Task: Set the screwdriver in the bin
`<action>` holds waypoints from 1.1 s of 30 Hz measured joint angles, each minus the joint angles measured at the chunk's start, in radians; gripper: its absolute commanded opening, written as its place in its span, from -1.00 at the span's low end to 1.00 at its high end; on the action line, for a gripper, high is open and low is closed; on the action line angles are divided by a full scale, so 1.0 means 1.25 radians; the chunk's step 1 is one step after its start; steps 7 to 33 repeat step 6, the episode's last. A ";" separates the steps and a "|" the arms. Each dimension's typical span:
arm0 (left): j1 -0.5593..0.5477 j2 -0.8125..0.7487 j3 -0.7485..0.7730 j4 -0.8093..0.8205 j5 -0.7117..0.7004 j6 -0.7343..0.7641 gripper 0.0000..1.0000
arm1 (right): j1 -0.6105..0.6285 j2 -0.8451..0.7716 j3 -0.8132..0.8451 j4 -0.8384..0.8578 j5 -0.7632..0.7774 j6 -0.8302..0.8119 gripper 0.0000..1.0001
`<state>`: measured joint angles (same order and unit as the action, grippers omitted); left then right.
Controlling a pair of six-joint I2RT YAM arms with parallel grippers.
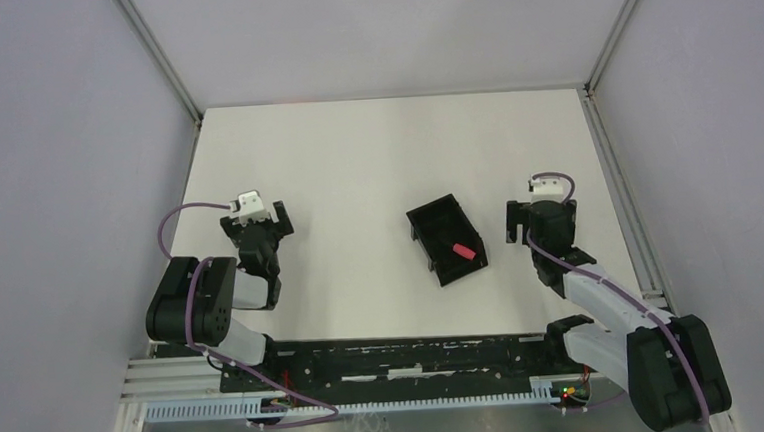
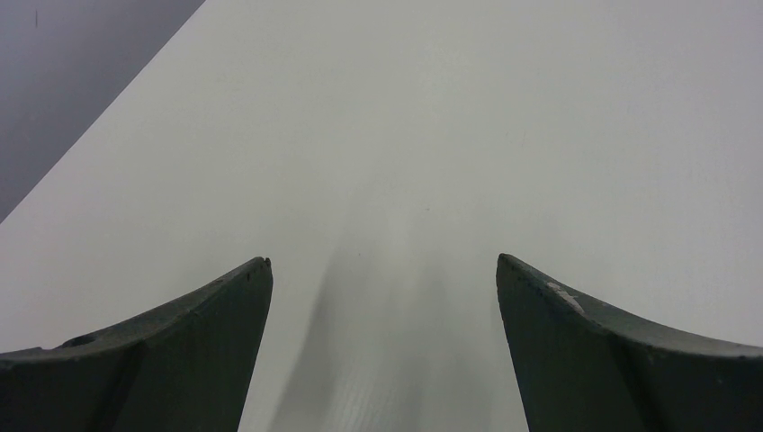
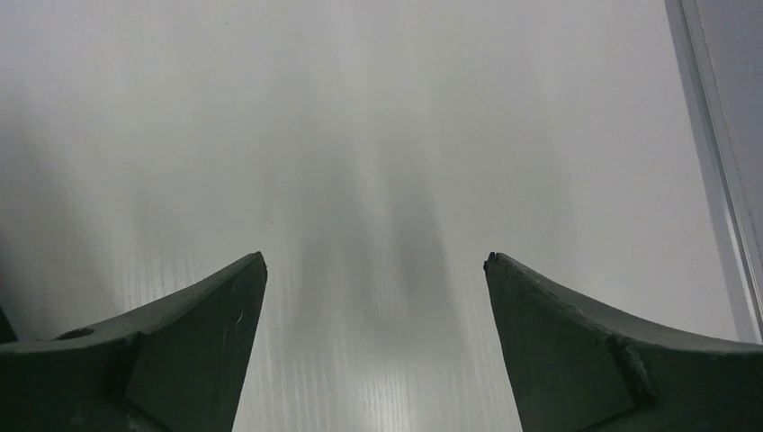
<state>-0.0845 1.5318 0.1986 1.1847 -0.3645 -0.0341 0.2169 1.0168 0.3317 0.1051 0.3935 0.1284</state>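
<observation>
The black bin lies at an angle in the middle of the white table. The screwdriver lies inside it near its front end; only its red handle shows, the shaft cannot be made out. My left gripper is open and empty, well to the left of the bin. My right gripper is open and empty, just right of the bin. The left wrist view shows the left gripper spread over bare table. The right wrist view shows the right gripper spread over bare table.
Grey walls with metal corner posts enclose the table. A metal rail runs along the table's right edge. The black mounting bar with both arm bases lies at the near edge.
</observation>
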 measured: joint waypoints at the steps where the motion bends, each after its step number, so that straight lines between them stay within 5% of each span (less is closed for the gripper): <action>1: 0.000 0.000 0.000 0.000 0.000 0.000 1.00 | -0.001 0.000 -0.003 0.008 0.002 0.001 0.96; 33: 0.000 0.000 0.000 0.000 0.000 0.000 1.00 | -0.002 0.000 -0.014 0.048 0.008 0.004 0.96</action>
